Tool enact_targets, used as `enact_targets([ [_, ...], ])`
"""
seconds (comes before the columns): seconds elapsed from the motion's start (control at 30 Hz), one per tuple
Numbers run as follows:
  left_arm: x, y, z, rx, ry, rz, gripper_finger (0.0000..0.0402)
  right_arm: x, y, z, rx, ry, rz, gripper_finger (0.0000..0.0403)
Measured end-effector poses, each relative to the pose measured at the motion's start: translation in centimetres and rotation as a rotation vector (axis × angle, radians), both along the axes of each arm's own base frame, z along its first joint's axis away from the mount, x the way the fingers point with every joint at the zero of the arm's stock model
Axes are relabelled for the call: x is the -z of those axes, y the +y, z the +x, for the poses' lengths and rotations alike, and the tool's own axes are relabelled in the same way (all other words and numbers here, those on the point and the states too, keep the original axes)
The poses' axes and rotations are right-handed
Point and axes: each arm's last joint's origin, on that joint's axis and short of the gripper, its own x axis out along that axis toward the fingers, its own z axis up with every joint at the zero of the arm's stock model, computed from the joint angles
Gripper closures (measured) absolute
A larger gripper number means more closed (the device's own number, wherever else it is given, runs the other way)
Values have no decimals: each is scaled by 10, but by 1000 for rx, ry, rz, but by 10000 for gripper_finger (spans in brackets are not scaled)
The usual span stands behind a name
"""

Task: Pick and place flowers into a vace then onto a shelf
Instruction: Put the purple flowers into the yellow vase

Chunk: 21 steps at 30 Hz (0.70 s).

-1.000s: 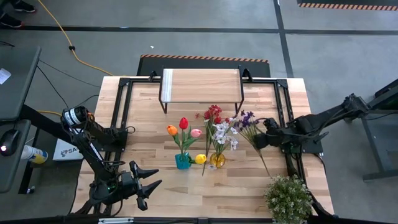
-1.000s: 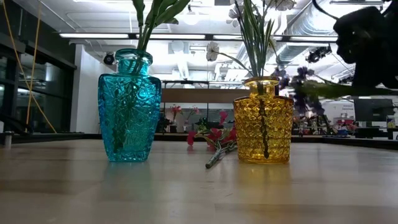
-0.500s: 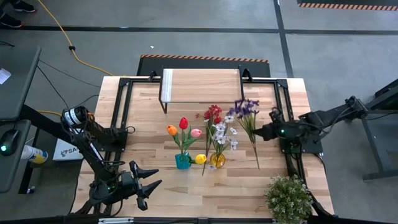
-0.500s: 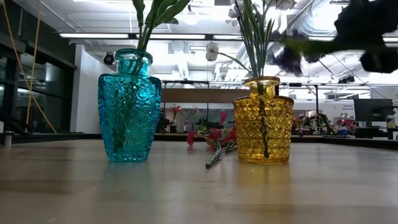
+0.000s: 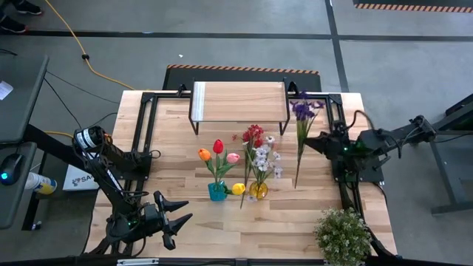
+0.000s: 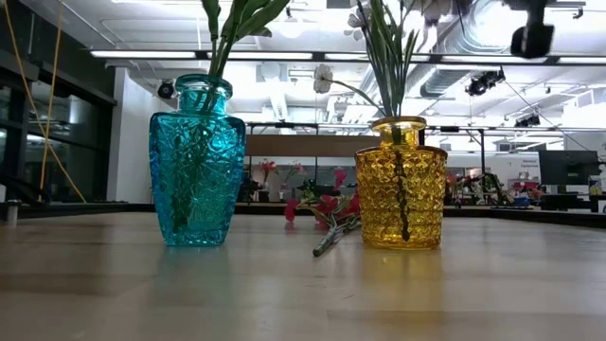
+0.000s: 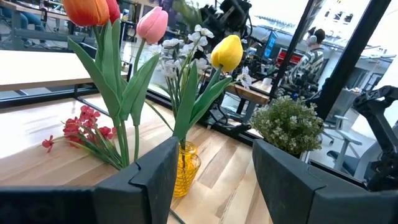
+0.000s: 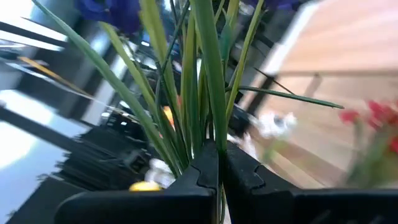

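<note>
My right gripper [image 5: 311,143] is shut on a purple spray [image 5: 303,109], held above the table right of the vases. A teal vase [image 5: 216,192] holds orange, red and pink tulips. Beside it, a yellow vase [image 5: 258,190] holds a white spray and a yellow tulip [image 7: 226,52]. A red spray [image 5: 253,135] lies flat on the table behind the vases. The wooden shelf [image 5: 239,102] stands at the far edge. My left gripper [image 5: 180,210] waits open near the near-left corner. My right gripper pinches the purple spray's bundle of stems and leaves [image 8: 208,134] between its two fingers, about midway along its length. The fingers come from the table's right, across the stems. The spray is lifted clear, its flower head toward the far edge and its stem end [image 5: 295,183] toward the near edge.
A bushy pale-green potted plant [image 5: 342,235] stands at the near-right corner. Black metal frames run along the table's left and right sides. Bare tabletop lies between the vases and the shelf and in front of the vases.
My right gripper has risen and moved toward the far edge, staying shut on the purple spray. The spray has swung from slanting toward the vases to lying near-to-far, with its flower head now close to the shelf's right end, and has left the low view.
</note>
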Motion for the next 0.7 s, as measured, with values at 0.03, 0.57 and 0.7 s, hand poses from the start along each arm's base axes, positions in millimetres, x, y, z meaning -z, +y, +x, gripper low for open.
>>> enact_targets([
  [0.03, 0, 0, 0, 0, 0, 0, 163, -3, 0, 0, -3, -26, -19, 402],
  [0.57, 0, 0, 0, 1, 0, 0, 163, -30, 13, 6, -206, -292, -295, 403],
  [0.7, 0, 0, 0, 1, 0, 0, 163, -37, 28, 11, -271, -393, -383, 403],
])
